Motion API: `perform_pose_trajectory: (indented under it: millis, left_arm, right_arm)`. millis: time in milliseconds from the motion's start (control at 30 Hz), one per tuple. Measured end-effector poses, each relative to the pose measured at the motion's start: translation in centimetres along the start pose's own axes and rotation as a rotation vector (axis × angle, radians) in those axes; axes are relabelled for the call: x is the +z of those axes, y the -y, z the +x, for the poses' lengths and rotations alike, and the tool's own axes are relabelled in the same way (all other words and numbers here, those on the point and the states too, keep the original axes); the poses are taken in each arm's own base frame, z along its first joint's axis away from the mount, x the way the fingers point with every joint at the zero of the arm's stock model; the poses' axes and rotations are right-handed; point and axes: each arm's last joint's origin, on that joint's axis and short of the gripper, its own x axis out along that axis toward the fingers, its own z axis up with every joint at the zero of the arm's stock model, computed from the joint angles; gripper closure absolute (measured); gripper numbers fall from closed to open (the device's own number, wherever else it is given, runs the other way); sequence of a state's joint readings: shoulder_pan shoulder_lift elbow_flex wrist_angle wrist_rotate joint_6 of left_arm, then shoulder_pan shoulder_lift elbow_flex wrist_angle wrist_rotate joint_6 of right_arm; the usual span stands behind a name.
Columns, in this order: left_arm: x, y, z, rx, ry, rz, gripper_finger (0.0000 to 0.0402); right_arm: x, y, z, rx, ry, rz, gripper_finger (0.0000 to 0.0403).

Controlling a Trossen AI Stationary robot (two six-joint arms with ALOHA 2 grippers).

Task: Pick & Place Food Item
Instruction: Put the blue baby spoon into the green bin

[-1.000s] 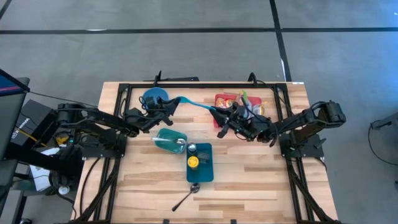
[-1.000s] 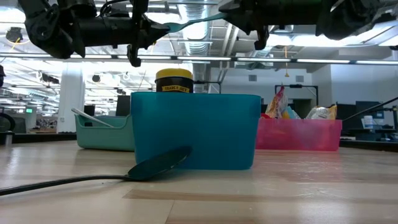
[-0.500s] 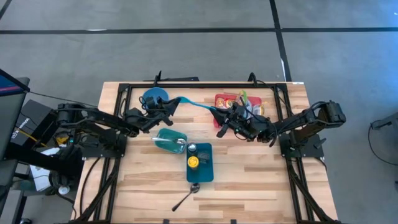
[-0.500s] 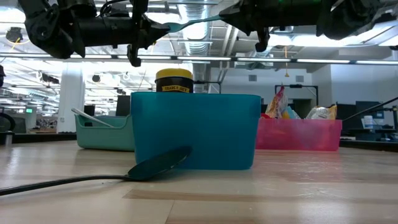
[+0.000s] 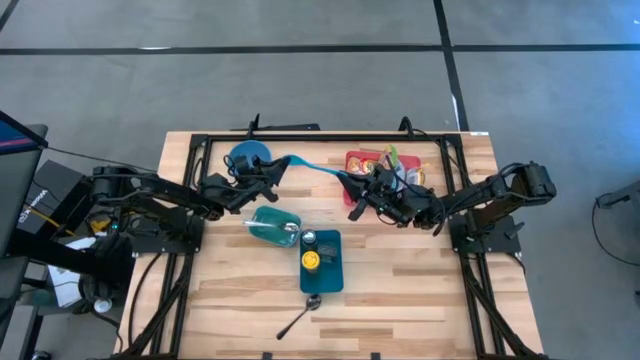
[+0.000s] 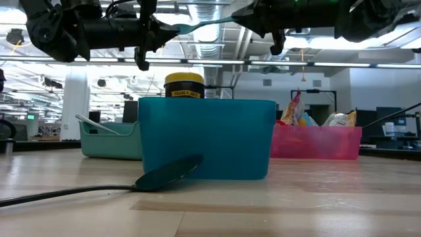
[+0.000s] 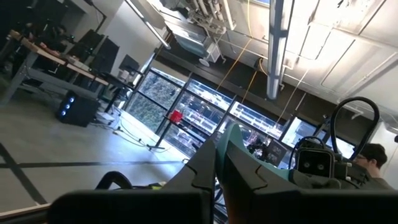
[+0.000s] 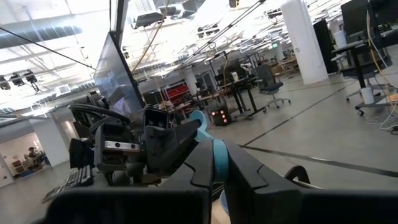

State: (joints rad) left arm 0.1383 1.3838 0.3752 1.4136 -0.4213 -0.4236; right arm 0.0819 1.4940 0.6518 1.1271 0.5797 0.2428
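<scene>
The left claw (image 5: 277,163) hangs high above the back left of the desk (image 5: 400,290), just beside a round blue dish (image 5: 247,157). Its fingers are pressed together on one end of a thin teal strip (image 5: 312,166). The strip spans the air towards the middle, and the right claw (image 5: 350,183) is pinched on its far end. With both claws clamped on one piece well clear of the wood, this looks like a hand-over from arm to arm. What the strip is cannot be told; it looks more like a utensil than food.

Below the strip, nearer the front, lies a mint tub (image 5: 275,225) with a metal spoon resting in it. Just beside the tub is a deep blue bin (image 5: 322,262) holding a yellow-lidded jar (image 5: 311,260), probably sorted there already. A dark spoon (image 5: 300,315) lies loose on the boards in front of the bin.

Farther right at the back, a pink tray (image 5: 358,158) holds the bright food packets (image 5: 385,160). They sit right by the right claw, so I judge that tray to be the food source.

The desk is pale planked wood inside a black frame, on a grey floor crossed by dark lines. Beyond it is a large open hall with ceiling lights, monitors and work benches, and a person (image 7: 372,163) sits at the edge of the left wrist view
</scene>
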Motion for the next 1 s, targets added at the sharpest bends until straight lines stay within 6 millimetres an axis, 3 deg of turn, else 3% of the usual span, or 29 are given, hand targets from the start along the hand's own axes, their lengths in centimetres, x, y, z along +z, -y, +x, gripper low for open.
perform_pose_trajectory:
  millis: [800, 1000]
  left_arm:
    - [0.00, 0.00, 0.00, -0.001, -0.001, 0.003, 0.0396]
    - [-0.41, -0.17, -0.01, 0.007, -0.045, 0.072, 0.0366]
  right_arm:
    - [0.00, -0.01, 0.00, 0.001, 0.000, -0.004, 0.0394]
    - [0.03, 0.07, -0.04, -0.037, 0.007, -0.042, 0.0394]
